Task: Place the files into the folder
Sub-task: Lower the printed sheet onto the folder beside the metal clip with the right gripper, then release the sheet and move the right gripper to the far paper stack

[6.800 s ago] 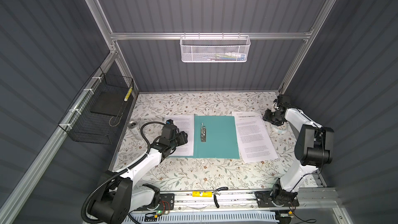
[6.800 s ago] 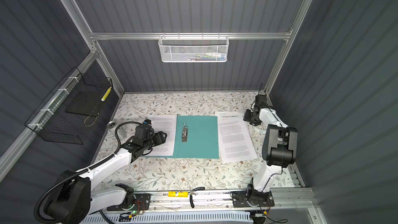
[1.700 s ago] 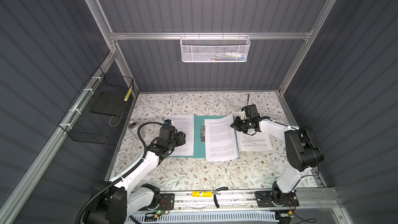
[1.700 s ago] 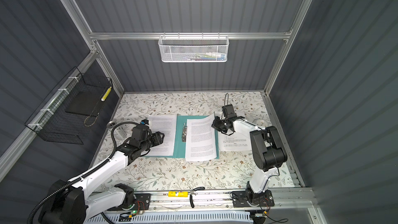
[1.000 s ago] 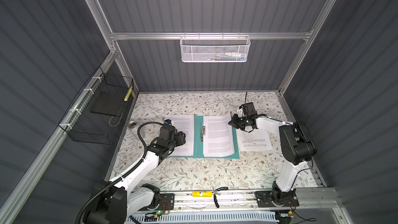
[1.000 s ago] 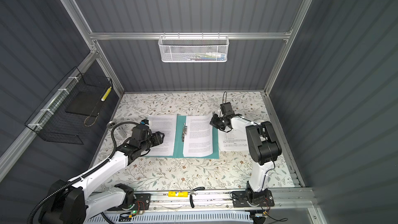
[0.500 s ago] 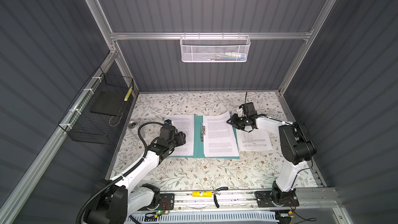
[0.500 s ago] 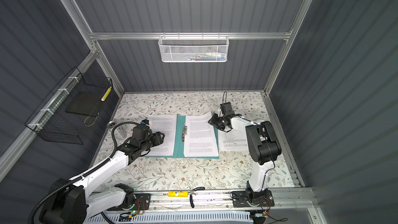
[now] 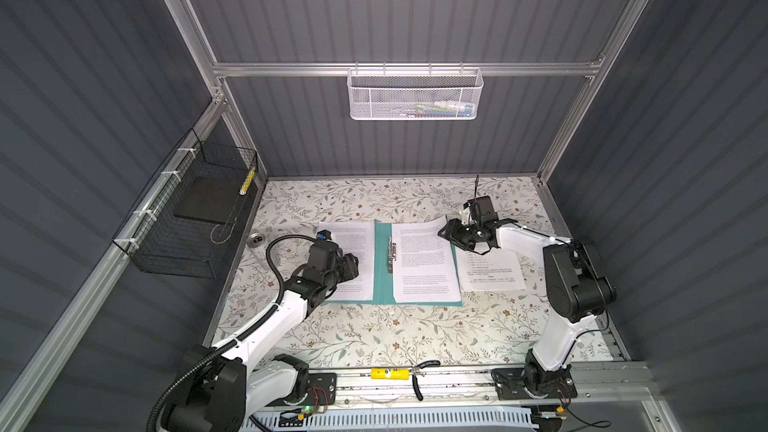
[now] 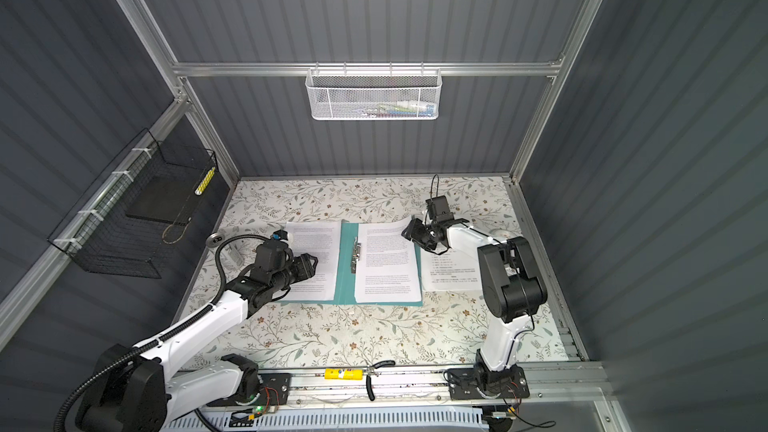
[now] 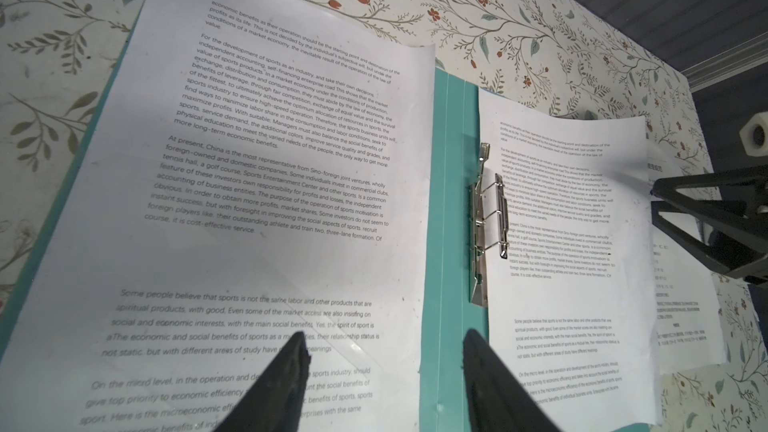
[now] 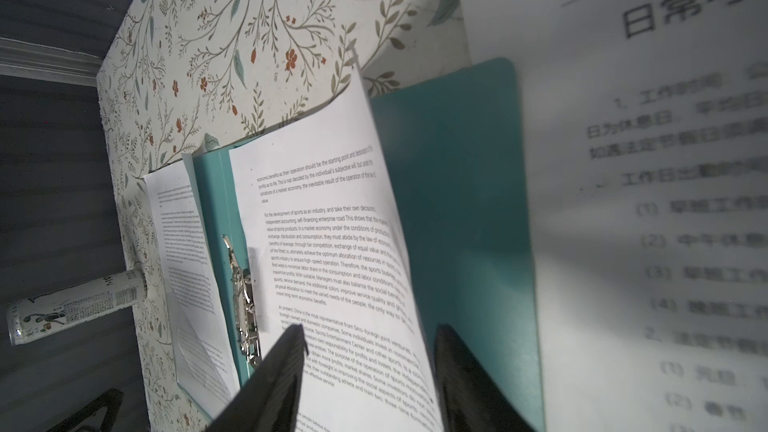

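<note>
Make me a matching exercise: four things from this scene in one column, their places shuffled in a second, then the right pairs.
Things:
1. folder
2. white basket
3. black slab
4. pliers

Places:
A. on the front rail
B. inside the black wire basket
C. lying open on the table
D. hanging from the back rail

Pairs: 1-C, 2-D, 3-B, 4-A

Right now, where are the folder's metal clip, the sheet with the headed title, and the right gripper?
metal clip [image 11: 478,276]: left wrist view, lower part of the silver bar.
titled sheet [image 9: 492,272]: in a top view, its printed lower half.
right gripper [image 12: 368,351]: right wrist view, midway between its fingertips.
</note>
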Robot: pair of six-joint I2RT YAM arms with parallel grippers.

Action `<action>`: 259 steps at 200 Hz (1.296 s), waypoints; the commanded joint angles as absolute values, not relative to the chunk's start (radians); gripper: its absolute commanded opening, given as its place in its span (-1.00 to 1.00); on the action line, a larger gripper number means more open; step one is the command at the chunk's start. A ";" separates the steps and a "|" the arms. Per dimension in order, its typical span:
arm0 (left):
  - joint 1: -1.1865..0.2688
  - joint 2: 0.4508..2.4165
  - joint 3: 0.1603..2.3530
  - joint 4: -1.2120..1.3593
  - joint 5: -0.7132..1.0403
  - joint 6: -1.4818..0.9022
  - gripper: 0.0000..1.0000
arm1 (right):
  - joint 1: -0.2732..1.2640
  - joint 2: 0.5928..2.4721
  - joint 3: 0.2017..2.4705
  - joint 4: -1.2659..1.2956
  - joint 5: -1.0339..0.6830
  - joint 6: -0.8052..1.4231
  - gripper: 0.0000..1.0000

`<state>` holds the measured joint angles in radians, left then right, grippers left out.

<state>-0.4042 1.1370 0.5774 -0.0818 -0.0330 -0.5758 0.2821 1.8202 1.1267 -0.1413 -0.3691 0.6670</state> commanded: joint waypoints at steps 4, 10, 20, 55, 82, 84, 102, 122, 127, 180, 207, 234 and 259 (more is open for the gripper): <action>-0.398 1.144 0.563 -0.068 -0.025 -0.575 0.21 | 0.282 1.801 1.121 -0.175 -0.353 0.646 0.08; -0.397 1.147 0.563 -0.066 -0.026 -0.577 0.21 | 0.284 1.801 1.121 -0.178 -0.351 0.646 0.08; -0.397 1.148 0.562 -0.063 -0.026 -0.577 0.22 | 0.285 1.802 1.120 -0.181 -0.351 0.645 0.08; -0.398 1.153 0.560 -0.057 -0.025 -0.580 0.21 | 0.288 1.801 1.108 -0.185 -0.349 0.645 0.09; -0.398 1.155 0.556 -0.051 -0.023 -0.581 0.21 | 0.290 1.804 1.102 -0.193 -0.347 0.643 0.09; -0.398 1.156 0.557 -0.051 -0.023 -0.581 0.21 | 0.290 1.805 1.101 -0.192 -0.347 0.643 0.09; -0.397 1.158 0.558 -0.049 -0.023 -0.580 0.21 | 0.291 1.804 1.090 -0.191 -0.347 0.645 0.09; -0.397 1.163 0.558 -0.046 -0.021 -0.581 0.21 | 0.291 1.799 1.074 -0.183 -0.347 0.649 0.08; -0.397 1.164 0.558 -0.045 -0.021 -0.579 0.21 | 0.293 1.798 1.072 -0.182 -0.347 0.650 0.08; -0.397 1.163 0.554 -0.037 -0.019 -0.582 0.21 | 0.304 1.789 1.042 -0.177 -0.311 0.660 -0.02; -0.397 1.166 0.551 -0.035 -0.018 -0.583 0.21 | 0.304 1.784 1.034 -0.177 -0.305 0.664 -0.08; -0.398 1.162 0.551 -0.035 -0.018 -0.585 0.21 | 0.305 1.778 1.027 -0.175 -0.307 0.667 -0.18; -0.398 1.162 0.550 -0.035 -0.018 -0.586 0.21 | 0.306 1.769 1.017 -0.172 -0.307 0.673 -0.27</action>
